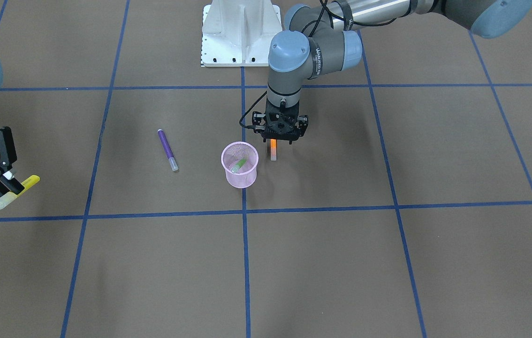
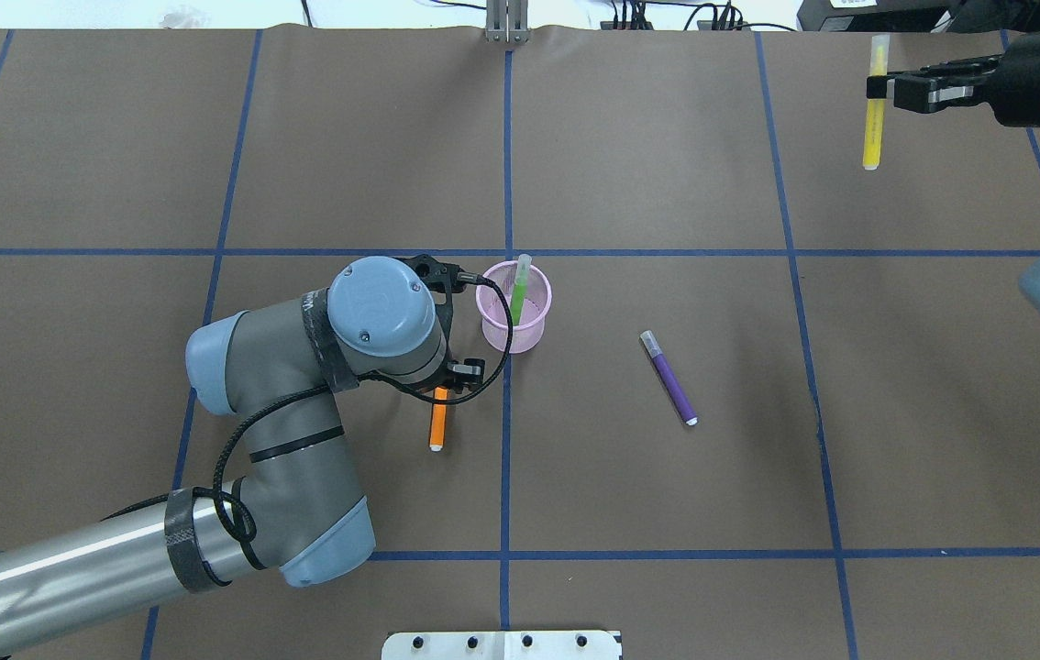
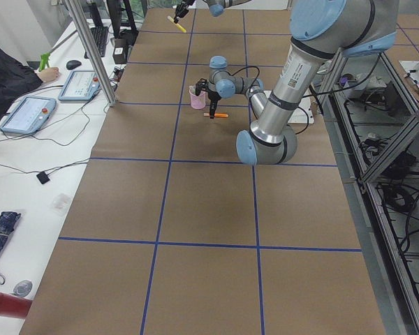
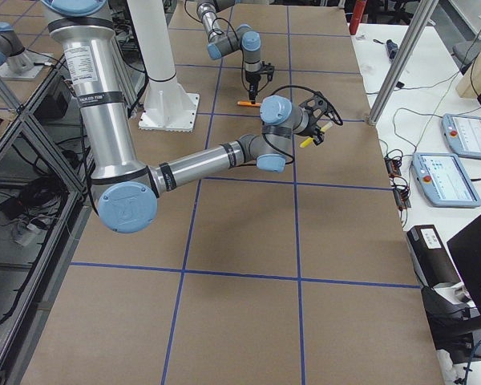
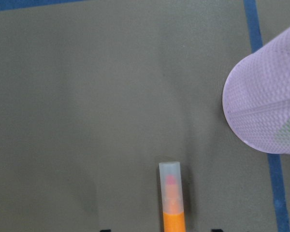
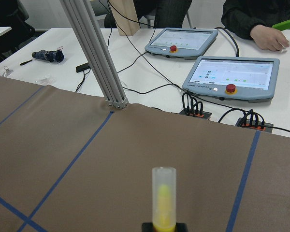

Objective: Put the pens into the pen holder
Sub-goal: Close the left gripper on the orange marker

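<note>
Left gripper point(image 1: 276, 140) straddles the orange pen point(image 2: 437, 423), jaws seemingly wide, just beside the pen holder point(image 2: 514, 316); right gripper point(image 2: 878, 87) clamps a yellow highlighter point(image 2: 871, 133) near the table's far edge.

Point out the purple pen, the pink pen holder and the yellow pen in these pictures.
purple pen point(image 2: 671, 380), overhead exterior view, middle of its purple barrel.
pink pen holder point(image 1: 240, 179), exterior front-facing view, its mesh side wall.
yellow pen point(image 2: 871, 128), overhead exterior view, middle of its yellow barrel.

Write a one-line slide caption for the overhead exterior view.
Left tool open over orange pen beside pink holder with green pen; right tool holds yellow pen.
</note>
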You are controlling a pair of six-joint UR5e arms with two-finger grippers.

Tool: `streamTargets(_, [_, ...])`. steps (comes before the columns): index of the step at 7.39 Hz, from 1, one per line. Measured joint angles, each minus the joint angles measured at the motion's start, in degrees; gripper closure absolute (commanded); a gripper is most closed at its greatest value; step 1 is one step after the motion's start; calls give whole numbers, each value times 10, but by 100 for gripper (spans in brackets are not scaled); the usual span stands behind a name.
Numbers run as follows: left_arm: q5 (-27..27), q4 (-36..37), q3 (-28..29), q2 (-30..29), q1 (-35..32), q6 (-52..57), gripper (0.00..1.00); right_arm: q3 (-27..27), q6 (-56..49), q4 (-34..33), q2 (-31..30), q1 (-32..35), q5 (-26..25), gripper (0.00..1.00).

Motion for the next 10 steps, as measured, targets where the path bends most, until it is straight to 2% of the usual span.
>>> streamTargets(10, [0, -2, 12, -4, 10, -1, 37, -1, 0, 0, 15, -21, -12, 100])
